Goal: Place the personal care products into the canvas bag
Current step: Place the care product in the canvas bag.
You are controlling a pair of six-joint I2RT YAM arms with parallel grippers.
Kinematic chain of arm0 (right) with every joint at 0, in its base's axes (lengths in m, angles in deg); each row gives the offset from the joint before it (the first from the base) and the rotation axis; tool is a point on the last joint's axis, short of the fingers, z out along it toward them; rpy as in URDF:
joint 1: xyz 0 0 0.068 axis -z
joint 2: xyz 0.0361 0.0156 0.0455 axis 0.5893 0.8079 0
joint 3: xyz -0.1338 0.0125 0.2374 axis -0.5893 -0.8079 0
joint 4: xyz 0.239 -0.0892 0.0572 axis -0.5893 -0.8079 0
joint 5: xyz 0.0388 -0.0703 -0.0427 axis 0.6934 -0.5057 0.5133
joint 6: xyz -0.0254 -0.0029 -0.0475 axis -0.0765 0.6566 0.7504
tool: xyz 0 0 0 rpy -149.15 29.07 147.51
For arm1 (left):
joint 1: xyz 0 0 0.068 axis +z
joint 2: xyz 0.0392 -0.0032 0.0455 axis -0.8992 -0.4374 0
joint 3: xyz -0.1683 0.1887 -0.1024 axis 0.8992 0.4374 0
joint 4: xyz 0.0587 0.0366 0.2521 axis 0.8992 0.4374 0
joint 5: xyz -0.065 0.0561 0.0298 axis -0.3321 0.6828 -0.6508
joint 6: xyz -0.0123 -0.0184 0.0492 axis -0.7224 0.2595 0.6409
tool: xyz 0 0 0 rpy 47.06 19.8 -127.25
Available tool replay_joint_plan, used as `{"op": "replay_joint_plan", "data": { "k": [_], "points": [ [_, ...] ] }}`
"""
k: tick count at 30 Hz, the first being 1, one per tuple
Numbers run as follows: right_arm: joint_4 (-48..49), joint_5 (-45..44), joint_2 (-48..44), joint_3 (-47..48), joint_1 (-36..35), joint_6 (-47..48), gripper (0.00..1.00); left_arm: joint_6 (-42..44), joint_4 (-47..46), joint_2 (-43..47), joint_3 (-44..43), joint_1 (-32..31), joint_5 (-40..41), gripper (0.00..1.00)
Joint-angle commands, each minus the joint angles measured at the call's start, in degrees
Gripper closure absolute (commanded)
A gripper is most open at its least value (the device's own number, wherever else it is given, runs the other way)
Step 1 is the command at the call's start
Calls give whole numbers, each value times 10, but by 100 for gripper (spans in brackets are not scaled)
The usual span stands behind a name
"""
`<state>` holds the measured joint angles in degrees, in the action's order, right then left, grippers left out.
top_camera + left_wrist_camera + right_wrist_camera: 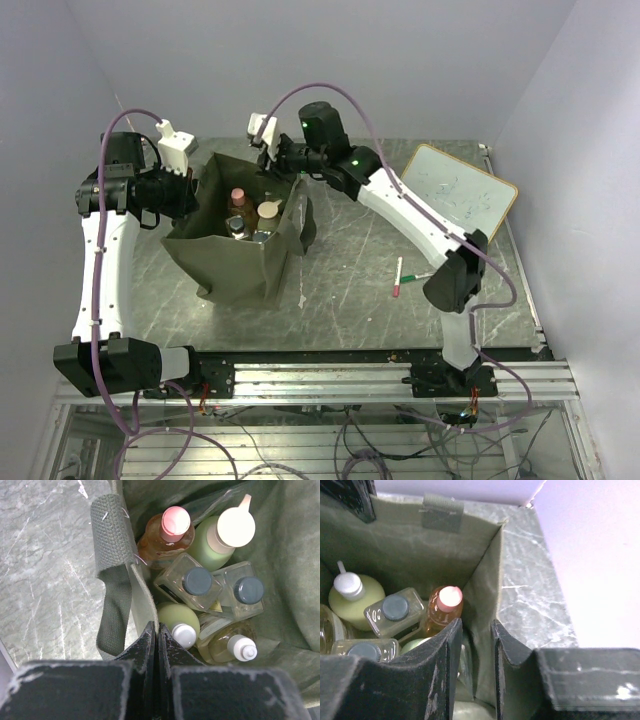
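Although a red pen [398, 277] lies on the table [340, 300] to its right, the canvas bag [235, 268] holds every bottle in sight. On its left rim the left gripper [156, 630] is clamped shut on the fabric, a pale green bottle [175, 616] just under its fingertips, a clear bottle [175, 580] beyond, then an orange bottle [162, 540]. At the far rim the right gripper [477, 630] is above the bag's opening, fingers apart, the orange bottle just inside. Farther right lies a whiteboard [460, 190].
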<state>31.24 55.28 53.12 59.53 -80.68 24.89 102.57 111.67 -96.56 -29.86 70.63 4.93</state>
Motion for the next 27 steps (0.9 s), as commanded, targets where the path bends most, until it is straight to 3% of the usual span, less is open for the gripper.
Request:
{"op": "replay_joint_plan", "data": {
  "k": [1, 13, 27],
  "points": [
    [68, -52, -76, -41, 2, -19, 70, -41, -20, 0, -30, 5, -12, 93],
    [118, -232, -206, -188, 46, -77, 65, -101, -40, -4, -70, 5, 29, 93],
    [133, -241, -303, -310, 204, -175, 54, -84, -35, 16, -51, 5, 46, 90]
  ]
}}
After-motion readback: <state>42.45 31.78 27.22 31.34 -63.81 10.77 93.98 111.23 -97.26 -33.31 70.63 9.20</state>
